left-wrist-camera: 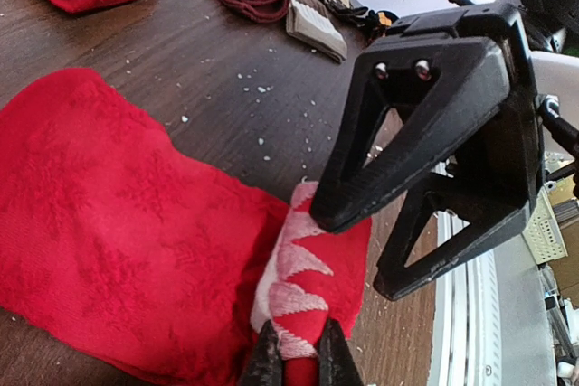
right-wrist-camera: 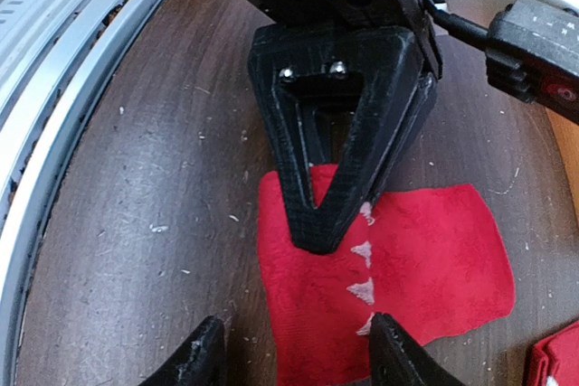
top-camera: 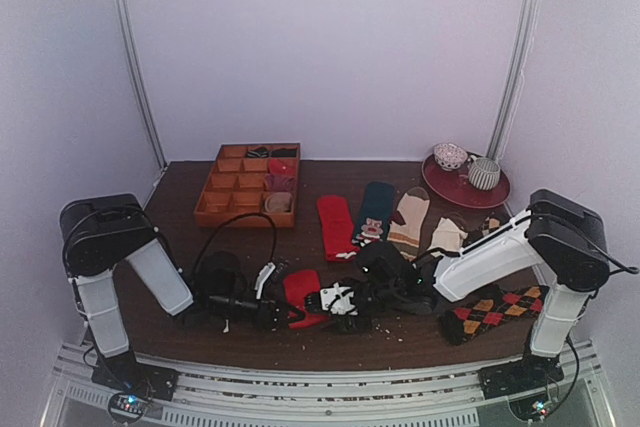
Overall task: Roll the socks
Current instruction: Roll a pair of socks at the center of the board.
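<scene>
A red sock with a cream patterned end point(top-camera: 298, 289) lies flat near the table's front edge. My left gripper point(top-camera: 272, 309) is shut on its folded patterned end, seen close in the left wrist view point(left-wrist-camera: 300, 363), with the red sock point(left-wrist-camera: 109, 241) spreading to the left. My right gripper point(top-camera: 338, 299) is open, with its jaws on either side of the same end of the sock point(right-wrist-camera: 425, 259) in the right wrist view point(right-wrist-camera: 297, 359). One of its fingers point(left-wrist-camera: 425, 115) touches the fold. The left gripper's fingers point(right-wrist-camera: 317, 160) come in from above.
Behind lie a red sock with a white mark point(top-camera: 335, 225), a dark teal sock point(top-camera: 376, 207) and a beige striped sock point(top-camera: 410, 215). An argyle sock point(top-camera: 495, 309) lies front right. A wooden compartment tray point(top-camera: 212, 209) stands back left, a red plate point(top-camera: 500, 197) with cups back right.
</scene>
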`<state>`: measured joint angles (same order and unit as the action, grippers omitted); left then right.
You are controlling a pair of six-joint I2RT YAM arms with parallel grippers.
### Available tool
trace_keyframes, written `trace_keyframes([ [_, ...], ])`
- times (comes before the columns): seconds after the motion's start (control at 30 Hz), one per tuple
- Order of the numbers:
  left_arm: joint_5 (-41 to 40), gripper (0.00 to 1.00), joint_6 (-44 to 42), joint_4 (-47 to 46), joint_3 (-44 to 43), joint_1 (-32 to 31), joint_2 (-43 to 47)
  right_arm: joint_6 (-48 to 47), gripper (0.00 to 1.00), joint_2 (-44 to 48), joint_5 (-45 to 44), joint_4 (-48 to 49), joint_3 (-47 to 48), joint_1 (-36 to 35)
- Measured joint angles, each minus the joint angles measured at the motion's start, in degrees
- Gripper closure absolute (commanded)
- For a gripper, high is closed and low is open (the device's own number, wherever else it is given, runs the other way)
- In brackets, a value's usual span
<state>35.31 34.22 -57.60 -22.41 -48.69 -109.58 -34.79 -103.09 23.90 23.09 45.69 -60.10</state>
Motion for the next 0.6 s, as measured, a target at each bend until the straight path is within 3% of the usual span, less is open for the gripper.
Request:
trace_keyframes([
  [0.13, 0.1, 1.00, 0.0, 0.0, 0.0, 0.0, 0.0, 0.0, 0.51, -0.6, -2.8, 3.2, -0.8, -0.4],
  [0.37, 0.1, 1.00, 0.0, 0.0, 0.0, 0.0, 0.0, 0.2, 0.76, -3.5, -4.4, 4.8, -0.8, -0.6],
  [0.43, 0.3, 0.95, 0.0, 0.0, -0.1, 0.1, -0.1, 0.8, 0.81, -3.9, -4.2, 4.6, -0.4, -0.6],
  [0.6, -0.2, 0.88, -0.5, 1.0, 0.4, 0.2, 1.5, 3.2, 0.84, -4.8, -3.4, -1.7, 3.8, -0.4],
])
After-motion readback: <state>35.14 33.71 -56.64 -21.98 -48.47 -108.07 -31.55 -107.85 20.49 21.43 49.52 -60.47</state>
